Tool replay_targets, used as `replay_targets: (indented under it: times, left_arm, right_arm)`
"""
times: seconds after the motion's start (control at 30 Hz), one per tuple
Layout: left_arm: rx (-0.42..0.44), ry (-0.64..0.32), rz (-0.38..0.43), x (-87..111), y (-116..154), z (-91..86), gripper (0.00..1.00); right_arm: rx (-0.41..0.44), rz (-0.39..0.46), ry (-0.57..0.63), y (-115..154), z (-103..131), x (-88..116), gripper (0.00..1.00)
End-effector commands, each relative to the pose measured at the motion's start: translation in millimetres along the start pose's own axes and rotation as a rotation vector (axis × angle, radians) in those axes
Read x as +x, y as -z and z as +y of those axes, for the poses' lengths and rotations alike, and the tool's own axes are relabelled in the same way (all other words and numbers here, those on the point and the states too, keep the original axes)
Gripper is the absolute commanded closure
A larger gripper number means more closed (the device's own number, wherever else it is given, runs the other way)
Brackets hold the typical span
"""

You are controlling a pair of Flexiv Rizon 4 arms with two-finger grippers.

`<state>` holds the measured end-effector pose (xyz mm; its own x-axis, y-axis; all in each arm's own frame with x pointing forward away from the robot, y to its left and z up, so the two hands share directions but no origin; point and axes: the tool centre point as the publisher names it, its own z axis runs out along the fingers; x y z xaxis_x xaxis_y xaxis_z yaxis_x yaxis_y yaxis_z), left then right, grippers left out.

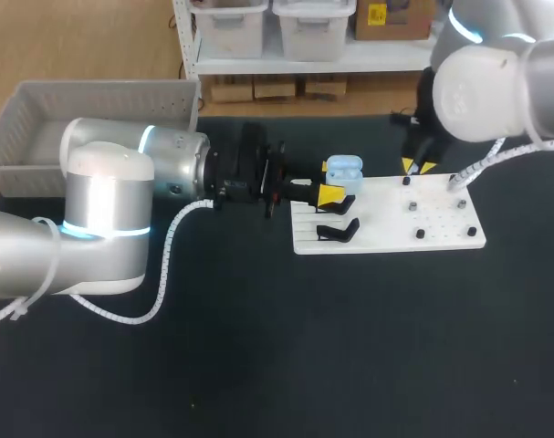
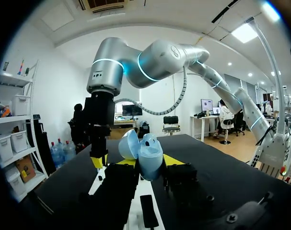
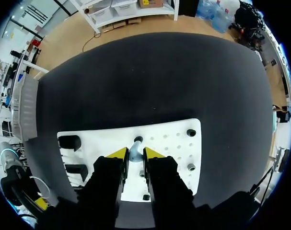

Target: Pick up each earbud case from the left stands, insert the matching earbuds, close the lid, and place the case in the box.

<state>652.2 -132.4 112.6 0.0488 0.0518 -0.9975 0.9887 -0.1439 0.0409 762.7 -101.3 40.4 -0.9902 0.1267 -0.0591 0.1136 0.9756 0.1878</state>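
Left arm [image 1: 103, 219], nearest the head camera, reaches along the tabletop [image 1: 258, 347] from its left edge. Left tool [image 1: 336, 180] is closed on the pale-blue case [image 1: 343, 168] and holds it over the left end of the white board [image 1: 441, 233], above two black stands [image 1: 337, 229]. The case stands roughly upright between the yellow tips, its lid swung open.

Right tool [image 3: 135, 153] points down at the board's far edge, its fingers [image 3: 117, 153] closed from both sides on a small bluish earbud [image 3: 134, 151]. The board lies toward the tabletop's right and far edges, and the grey box [image 1: 39, 119] sits at its far left corner, well apart from both tools.

Governing relation: the case lies to the left of the right tool, along the board's long axis and near it. The right arm is the nearer to the earbud, while the left arm only presents the case. Judged from this, the earbud must travel leftward and enter the open case from above.

Not resolved:
- The sockets inside the case, and whether one is already filled.
- The earbud's seat on the board, which the fingers cover.
- The earbud's long axis.
- Whether the dark pegs elsewhere on the board carry anything.
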Motion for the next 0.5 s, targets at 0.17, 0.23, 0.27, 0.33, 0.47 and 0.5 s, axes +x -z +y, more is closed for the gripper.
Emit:
replay_targets:
  times: [0.17,0.23,0.27,0.33,0.47,0.5]
  left_arm:
    - [0.003,0.001,0.002,0.3,0,1.1,1.00]
    - [0.003,0.001,0.002,0.3,0,1.1,1.00]
    - [0.003,0.001,0.002,0.3,0,1.1,1.00]
    - [0.003,0.001,0.002,0.3,0,1.1,1.00]
    - [0.003,0.001,0.002,0.3,0,1.1,1.00]
    - [0.003,0.001,0.002,0.3,0,1.1,1.00]
  right_arm:
    - [-0.026,-0.083,0.042,61,5,38,1.00]
    - [-0.036,-0.082,0.062,76,10,44,1.00]
    - [-0.038,-0.079,0.072,84,14,48,1.00]
    - [-0.048,-0.072,0.092,98,20,55,1.00]
    - [-0.062,-0.063,0.141,124,32,69,1.00]
    - [-0.070,-0.049,0.156,130,36,73,1.00]
